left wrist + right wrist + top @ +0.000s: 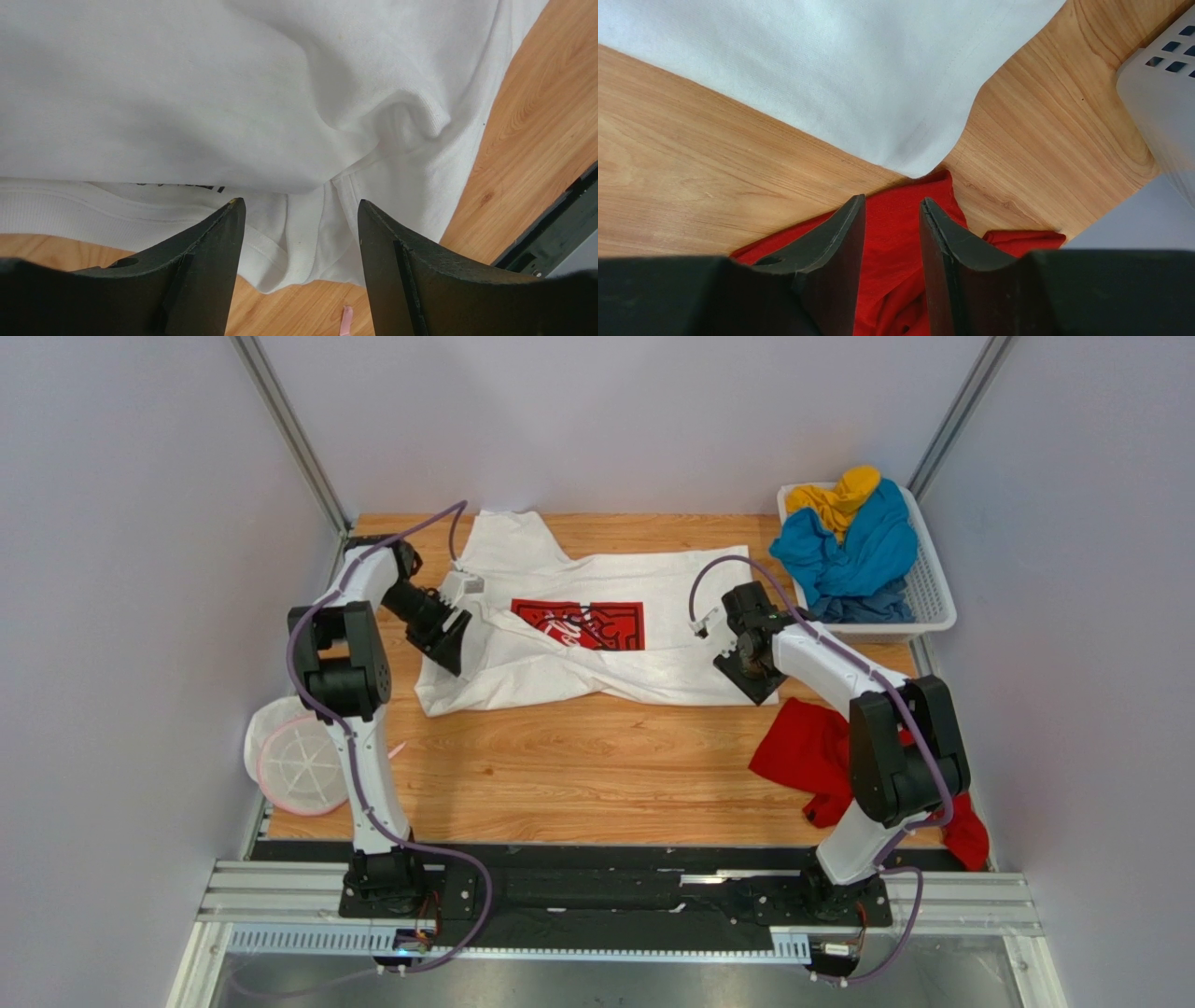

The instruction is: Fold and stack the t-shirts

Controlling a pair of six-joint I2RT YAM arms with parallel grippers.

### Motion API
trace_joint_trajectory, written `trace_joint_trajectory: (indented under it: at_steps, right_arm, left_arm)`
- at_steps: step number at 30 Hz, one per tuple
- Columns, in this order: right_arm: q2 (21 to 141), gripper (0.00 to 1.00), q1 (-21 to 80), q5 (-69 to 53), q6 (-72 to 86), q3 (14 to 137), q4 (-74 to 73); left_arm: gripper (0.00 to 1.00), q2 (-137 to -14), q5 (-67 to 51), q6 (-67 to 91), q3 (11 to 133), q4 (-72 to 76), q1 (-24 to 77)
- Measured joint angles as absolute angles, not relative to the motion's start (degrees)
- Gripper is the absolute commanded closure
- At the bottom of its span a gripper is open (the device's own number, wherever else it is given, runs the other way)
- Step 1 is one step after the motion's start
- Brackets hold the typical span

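Four t-shirts are in sight, and only the white t-shirt [589, 637], with its red print [578, 623] facing up, is spread on the table [589, 784]. I judge the step in hand to be taking its two near corners for the first fold.

My left gripper [452, 650] hangs over the shirt's left near end with its jaws wide apart and nothing between them. The cloth beneath is bunched into soft folds with a stitched edge showing. To do this well, I should bring the fingers down astride one clean edge, not a heap of layers, and pinch close to the table so that only the layer I want comes up.

My right gripper [744, 679] sits just off the shirt's right near corner with its jaws narrow and empty. That corner lies flat, so a low, level approach should slide one finger under it. Both corners ought to rise together or the fold will skew.

The red t-shirt [807, 749] is crumpled just on the near side of that right corner and touches or underlaps it, so I could snag it by mistake. The blue t-shirt [849, 553] and yellow t-shirt [838, 494] are heaped in the white basket [937, 602] to the shirt's far right. A round white lattice object [298, 753] rests well off its left end, out of the way.
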State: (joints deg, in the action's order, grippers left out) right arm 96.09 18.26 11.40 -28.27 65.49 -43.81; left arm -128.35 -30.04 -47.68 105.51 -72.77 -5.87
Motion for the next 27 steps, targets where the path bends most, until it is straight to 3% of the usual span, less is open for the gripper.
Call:
trace_joint_trajectory:
  at_steps: [14, 23, 27]
  right_arm:
    - [95.57, 0.62, 18.35, 11.42, -28.29, 64.42, -43.77]
    - [95.48, 0.62, 18.35, 11.42, -28.29, 64.42, -43.64]
    - [95.48, 0.63, 18.35, 11.44, -28.27, 64.4, -43.62]
  left_arm:
    - [0.44, -128.92, -27.05, -45.17, 105.71, -69.69, -2.59]
    - [0.74, -128.92, -26.15, -44.82, 105.71, -69.04, -2.48]
    - [1.0, -128.92, -25.61, -44.77, 105.71, -68.9, -2.48]
